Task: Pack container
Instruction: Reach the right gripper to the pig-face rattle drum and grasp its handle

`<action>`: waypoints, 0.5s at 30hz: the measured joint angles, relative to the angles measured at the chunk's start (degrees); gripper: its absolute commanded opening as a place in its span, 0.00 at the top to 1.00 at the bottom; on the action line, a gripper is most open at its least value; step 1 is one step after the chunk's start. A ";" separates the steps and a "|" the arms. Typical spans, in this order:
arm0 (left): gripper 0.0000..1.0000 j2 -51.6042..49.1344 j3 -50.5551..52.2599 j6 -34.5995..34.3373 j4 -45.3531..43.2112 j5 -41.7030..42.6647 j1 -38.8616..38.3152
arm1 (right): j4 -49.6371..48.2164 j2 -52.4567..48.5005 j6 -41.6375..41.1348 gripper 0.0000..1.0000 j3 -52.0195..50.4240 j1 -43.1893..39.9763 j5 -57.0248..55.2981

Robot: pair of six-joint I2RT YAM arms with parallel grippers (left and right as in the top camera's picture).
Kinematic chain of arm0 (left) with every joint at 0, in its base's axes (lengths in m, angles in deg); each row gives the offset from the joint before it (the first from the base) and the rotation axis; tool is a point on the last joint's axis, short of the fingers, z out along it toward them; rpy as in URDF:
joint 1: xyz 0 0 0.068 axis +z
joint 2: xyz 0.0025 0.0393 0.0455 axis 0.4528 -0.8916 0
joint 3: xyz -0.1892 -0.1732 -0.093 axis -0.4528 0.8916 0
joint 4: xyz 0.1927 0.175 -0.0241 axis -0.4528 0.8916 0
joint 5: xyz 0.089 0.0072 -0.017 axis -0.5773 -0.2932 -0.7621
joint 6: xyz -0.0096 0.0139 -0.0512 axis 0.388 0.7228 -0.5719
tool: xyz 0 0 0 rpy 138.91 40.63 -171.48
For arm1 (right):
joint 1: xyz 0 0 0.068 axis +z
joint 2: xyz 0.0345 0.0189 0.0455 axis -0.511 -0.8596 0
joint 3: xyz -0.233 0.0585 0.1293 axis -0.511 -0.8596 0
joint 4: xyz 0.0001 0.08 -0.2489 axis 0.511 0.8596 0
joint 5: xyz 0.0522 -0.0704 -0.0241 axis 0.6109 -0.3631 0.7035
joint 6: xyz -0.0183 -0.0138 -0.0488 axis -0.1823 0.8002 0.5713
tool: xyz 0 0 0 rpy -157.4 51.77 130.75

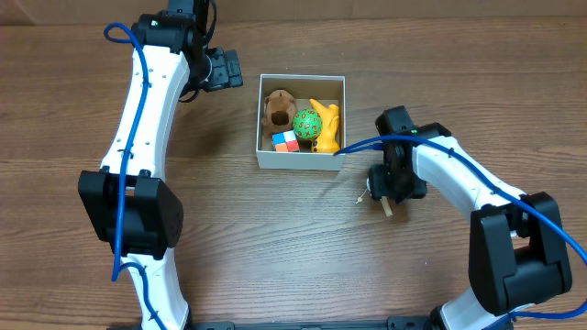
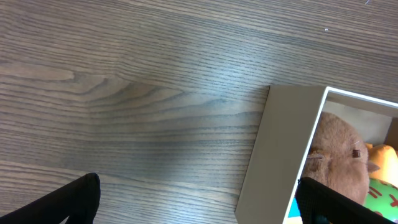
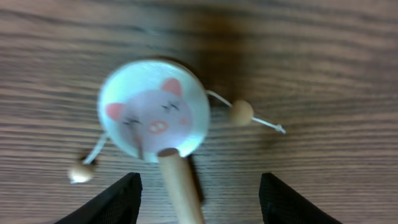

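Right wrist view looks straight down on a pig-faced pellet drum (image 3: 152, 112) lying flat on the wooden table (image 3: 323, 56). Its wooden handle (image 3: 180, 186) runs back between the fingers (image 3: 121, 199) of the right gripper (image 3: 199, 202). The fingers are spread wide and touch nothing. Two beads (image 3: 241, 111) on thin strings trail out to either side of the drum head. From overhead, the right gripper (image 1: 387, 191) hangs over the toy just off the near right corner of the container (image 1: 301, 161), which sits mid-table. The container already holds a brown plush toy (image 1: 278, 107), a green ball (image 1: 306, 123), a yellow toy (image 1: 327, 126) and a red and blue cube (image 1: 286, 140). The left gripper (image 1: 223, 69), also spread apart in its own camera, waits beside the container's far left corner. The step in hand looks like picking up the drum. To do it well, the gripper should descend squarely and close on the handle close to the head, where it is rigid and the weight balances. The loose beads should stay outside the pinch. The lift should clear the white wall before crossing. The box is crowded, so the drum should be aimed at the bare strip of floor along the far wall or laid on top of the toys. Snagged strings are the main risk.
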 measured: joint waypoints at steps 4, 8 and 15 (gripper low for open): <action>0.00 0.00 0.00 0.00 0.00 0.00 0.00 | -0.20 0.00 0.02 0.38 -0.68 -0.24 0.52; 0.00 0.00 0.00 0.00 0.00 0.00 0.00 | -1.42 0.02 0.04 0.40 -1.57 -0.24 0.68; 0.00 0.00 0.00 0.00 0.00 0.00 0.00 | -3.96 0.04 0.00 0.42 -4.85 -0.24 0.52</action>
